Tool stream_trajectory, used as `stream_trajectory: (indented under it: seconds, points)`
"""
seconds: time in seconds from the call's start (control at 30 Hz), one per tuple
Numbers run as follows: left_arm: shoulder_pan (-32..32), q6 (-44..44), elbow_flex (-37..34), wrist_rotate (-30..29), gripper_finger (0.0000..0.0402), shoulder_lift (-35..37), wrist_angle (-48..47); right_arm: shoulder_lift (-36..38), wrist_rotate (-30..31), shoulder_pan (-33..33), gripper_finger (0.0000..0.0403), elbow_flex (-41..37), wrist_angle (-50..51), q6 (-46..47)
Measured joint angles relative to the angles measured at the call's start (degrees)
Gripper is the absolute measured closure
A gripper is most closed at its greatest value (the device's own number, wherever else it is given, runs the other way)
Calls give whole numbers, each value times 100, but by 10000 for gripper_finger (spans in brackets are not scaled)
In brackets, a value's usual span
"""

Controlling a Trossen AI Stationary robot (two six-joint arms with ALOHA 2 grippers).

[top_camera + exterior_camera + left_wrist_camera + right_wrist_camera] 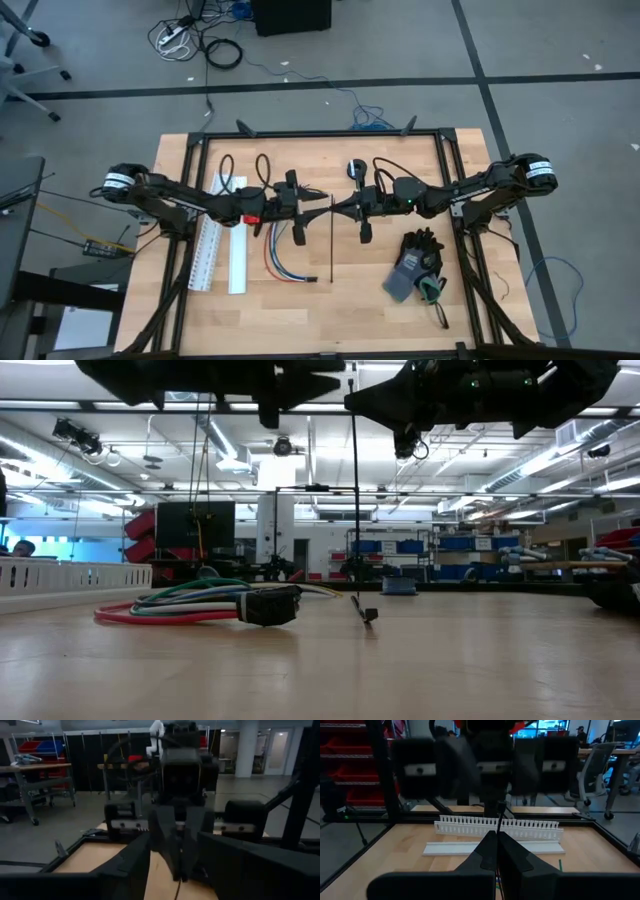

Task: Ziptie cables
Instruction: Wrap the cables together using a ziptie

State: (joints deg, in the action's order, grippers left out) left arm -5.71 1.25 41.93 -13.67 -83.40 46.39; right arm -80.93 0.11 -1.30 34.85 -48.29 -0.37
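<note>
The cables (283, 262), a loose bundle of coloured wires, lie on the table below the grippers, also seen in the low view (180, 605). One black ziptie (331, 245) hangs from my right gripper (336, 206), which is shut on it and points level toward the table's left. My left gripper (318, 203) faces it from the left, open. Its fingers (125, 870) stand on either side of the right gripper's tips and touch nothing that I can see. My right gripper pinches the ziptie near its upper end (355, 430) between its two fingertips. The fingers come in level from the table's right and lie across the strip. The ziptie hangs straight below them, and its lower end (368, 615) rests on the table.
A white slotted channel (208, 252) and its flat cover (238, 258) lie left of the cables. Dark gloves (415, 262) and a small hand tool (436, 300) lie at the right. A black frame (320, 133) borders the table.
</note>
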Motion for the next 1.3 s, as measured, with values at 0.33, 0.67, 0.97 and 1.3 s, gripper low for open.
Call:
stream_trajectory:
  seconds: [0.33, 0.67, 0.97, 1.3]
  points:
    - [-68, 20, 0, 4, 245, -223, 45, -4, -26, 0, 402, 0, -7, -47]
    - [-66, 141, 0, -82, 245, -451, 402, -6, -25, 0, 403, 0, -7, 14]
    - [-32, 147, 0, -120, 245, -454, 477, -8, -23, 0, 403, 0, -7, 25]
    - [10, 114, 2, -78, 245, -516, 571, -8, -23, 19, 403, 0, -9, 23]
